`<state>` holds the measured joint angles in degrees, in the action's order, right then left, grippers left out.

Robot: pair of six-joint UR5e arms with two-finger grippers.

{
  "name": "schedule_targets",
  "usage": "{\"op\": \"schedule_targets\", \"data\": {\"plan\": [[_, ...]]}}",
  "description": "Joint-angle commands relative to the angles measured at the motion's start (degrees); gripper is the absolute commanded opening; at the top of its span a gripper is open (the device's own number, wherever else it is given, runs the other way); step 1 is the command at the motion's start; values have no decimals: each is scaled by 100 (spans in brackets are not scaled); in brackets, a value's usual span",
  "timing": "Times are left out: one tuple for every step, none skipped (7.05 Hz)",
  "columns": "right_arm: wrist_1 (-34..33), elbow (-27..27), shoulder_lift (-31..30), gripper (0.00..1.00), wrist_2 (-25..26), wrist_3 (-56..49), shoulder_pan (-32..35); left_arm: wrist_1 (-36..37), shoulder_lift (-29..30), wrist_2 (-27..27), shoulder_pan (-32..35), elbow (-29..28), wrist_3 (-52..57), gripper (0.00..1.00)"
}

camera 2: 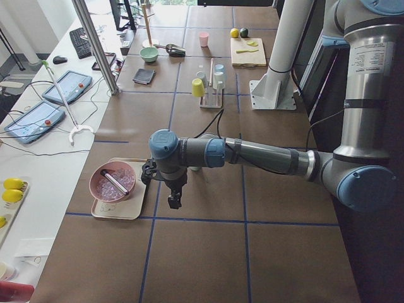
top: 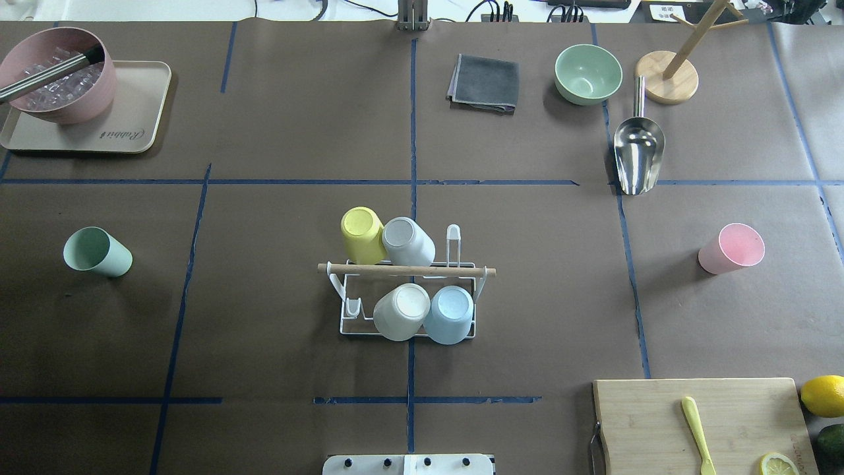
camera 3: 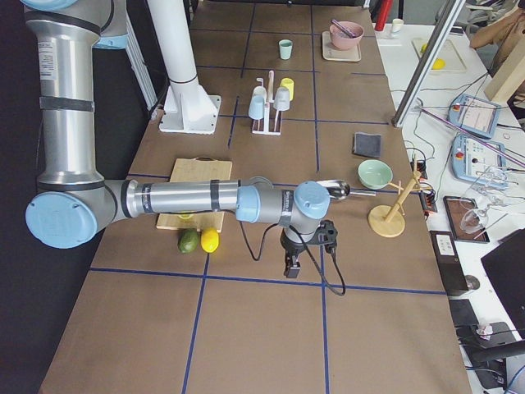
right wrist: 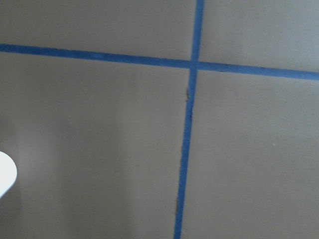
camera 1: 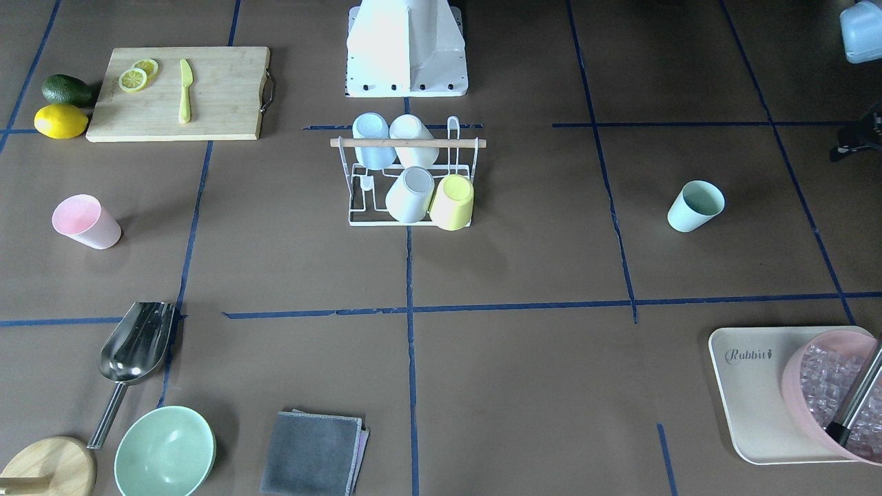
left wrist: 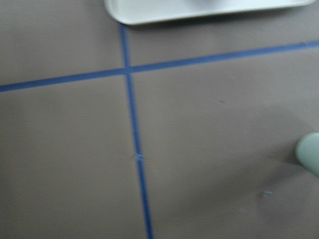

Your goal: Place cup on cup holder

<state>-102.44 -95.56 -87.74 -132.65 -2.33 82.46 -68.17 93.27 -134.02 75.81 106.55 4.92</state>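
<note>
Here, the cup holder stands at the table's centre with four cups on its prongs. Two loose cups stand upright and well apart from it: a green cup on the robot's left and a pink cup on its right. Which one is meant cannot be told.

The left gripper and right gripper hang over bare table. They show only in the side views, and their fingers are spread.

Probable hazards:
- The crowded rack leaves few free prongs, so a descending cup may knock a neighbour or shift the light frame.
- A smooth, tapered cup wall may slip when turned over.

The wrist views are blurred and show mainly tape lines, and a pale green edge is cut off.
</note>
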Motion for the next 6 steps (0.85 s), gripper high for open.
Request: {"op": "schedule_targets", "data": {"plan": [[-1579, 20, 896, 100, -460, -65, -361, 1152, 628, 139, -303, 277, 70, 100], [-2100, 37, 1204, 100, -655, -66, -527, 1253, 761, 140, -443, 314, 70, 100], [-2366, 185, 1494, 100, -675, -66, -599, 1819, 1119, 140, -566, 236, 70, 100], [-2525, 552, 1836, 100, -718, -66, -608, 2417, 1575, 157, -906, 96, 70, 100], [-2640, 1008, 2135, 100, -745, -83, -652, 2597, 1771, 297, -1092, -89, 70, 100], [-2641, 1483, 2373, 100, -736, -83, -722, 2581, 1825, 324, -1120, -308, 70, 100]]}}
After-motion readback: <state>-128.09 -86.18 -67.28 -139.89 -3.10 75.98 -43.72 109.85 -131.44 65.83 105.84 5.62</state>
